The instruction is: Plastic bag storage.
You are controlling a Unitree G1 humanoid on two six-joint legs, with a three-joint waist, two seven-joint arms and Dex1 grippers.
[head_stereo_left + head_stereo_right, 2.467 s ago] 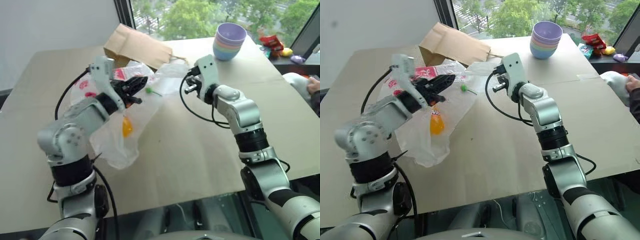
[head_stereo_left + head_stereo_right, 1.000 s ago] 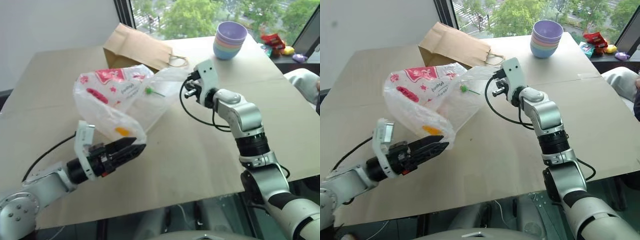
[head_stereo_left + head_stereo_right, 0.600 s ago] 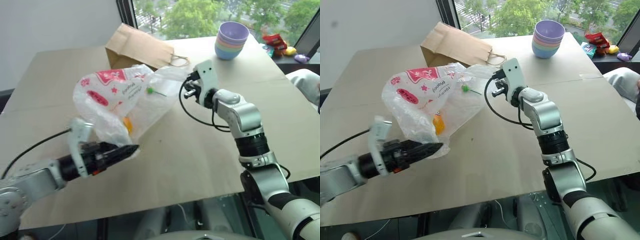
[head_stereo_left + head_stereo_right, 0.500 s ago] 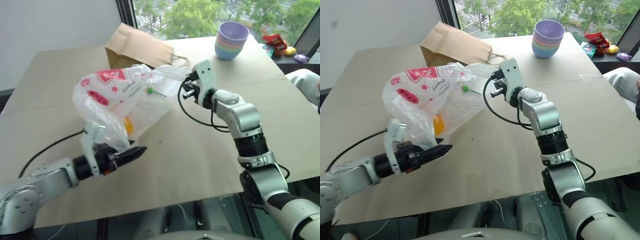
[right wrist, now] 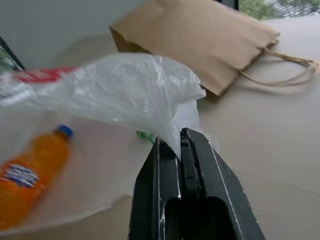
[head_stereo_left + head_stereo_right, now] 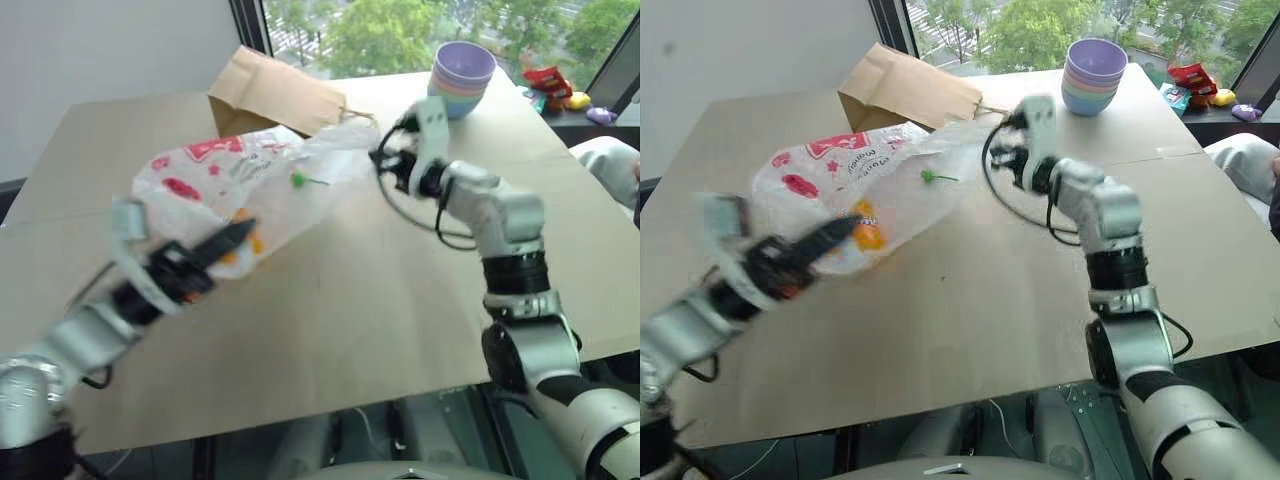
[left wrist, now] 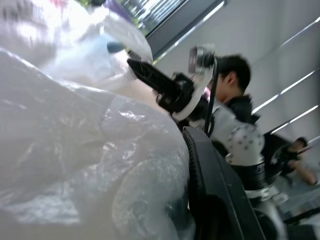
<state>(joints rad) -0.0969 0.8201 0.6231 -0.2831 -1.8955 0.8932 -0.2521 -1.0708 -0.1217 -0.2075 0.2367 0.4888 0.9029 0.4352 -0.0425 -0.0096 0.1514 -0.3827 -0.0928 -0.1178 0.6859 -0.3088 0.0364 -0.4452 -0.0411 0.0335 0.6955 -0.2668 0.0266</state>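
The plastic bag [image 6: 250, 185] now hangs stretched across the upper left of the frame above the surface [image 6: 380, 300], because your left hand [image 6: 235, 236], wide open a second ago, has clamped on its lower end while your right hand [image 5: 181, 145] stays pinched on the far corner, so both ends are secured for folding. Your right wrist view shows an orange bottle [image 5: 31, 172] inside and the brown paper bag [image 5: 200, 40] behind; your left wrist view shows crinkled film against one black finger.

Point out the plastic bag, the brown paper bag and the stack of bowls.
plastic bag [image 6: 830, 165]: right eye view, on its red-printed upper side.
brown paper bag [image 6: 910, 88]: right eye view, on its flat face.
stack of bowls [image 6: 1093, 75]: right eye view, on the outer wall.
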